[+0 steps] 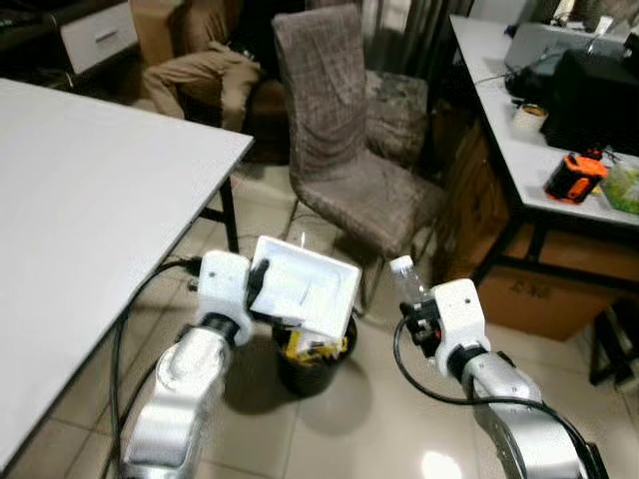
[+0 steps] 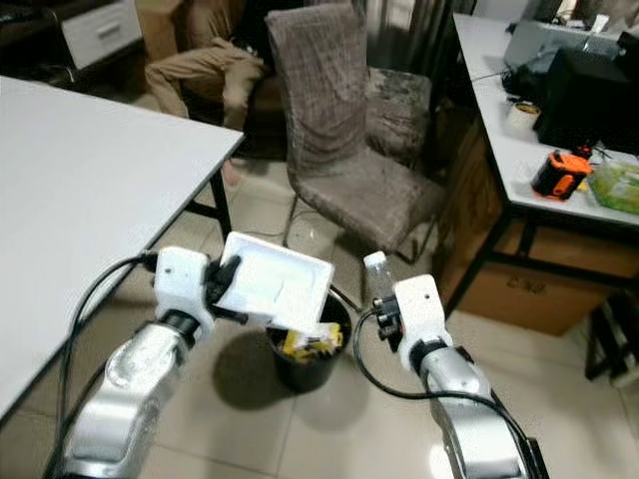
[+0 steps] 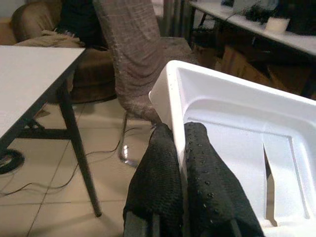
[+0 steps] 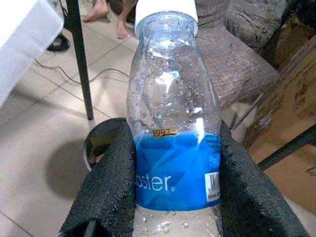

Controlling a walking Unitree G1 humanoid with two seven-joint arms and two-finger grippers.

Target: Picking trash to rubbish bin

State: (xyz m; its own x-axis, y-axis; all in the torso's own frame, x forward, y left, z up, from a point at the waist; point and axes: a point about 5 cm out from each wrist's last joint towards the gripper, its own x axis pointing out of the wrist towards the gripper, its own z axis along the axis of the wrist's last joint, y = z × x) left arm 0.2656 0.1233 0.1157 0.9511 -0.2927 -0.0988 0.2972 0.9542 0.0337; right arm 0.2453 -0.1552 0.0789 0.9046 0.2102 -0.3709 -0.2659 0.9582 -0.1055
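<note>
Left eye view, lower centre of the frame: a white foam tray (image 1: 305, 284) is held tilted over a black rubbish bin (image 1: 315, 364) that stands on the tiled floor (image 1: 369, 429) and already contains yellow wrappers (image 1: 305, 346). The left gripper (image 3: 180, 163) pinches the tray's rim, its two black fingers (image 3: 207, 182) closed tight on either side of the foam wall, one inside the tray and one outside. The tray's lower edge overlaps the bin's mouth in the picture.

To the right of the bin, the right gripper (image 4: 173, 177) clamps a clear plastic bottle (image 4: 170, 113) upright, its fingers (image 4: 111, 182) pressed against both sides of the blue label. The bottle has a white cap (image 4: 165, 10) and droplets inside; in the right wrist view the bin's rim shows behind and below it.

Just behind the bin stands a brown fabric-covered chair (image 1: 339, 140), filling the upper centre. A white counter (image 1: 80, 220) runs down the left side of the frame, a cable hanging by its edge. Another counter (image 1: 529, 150) at the upper right carries an orange tool (image 1: 574, 177) and a black case (image 1: 594, 95). A person's legs (image 1: 205, 75) rest at the upper left, behind the chair.
</note>
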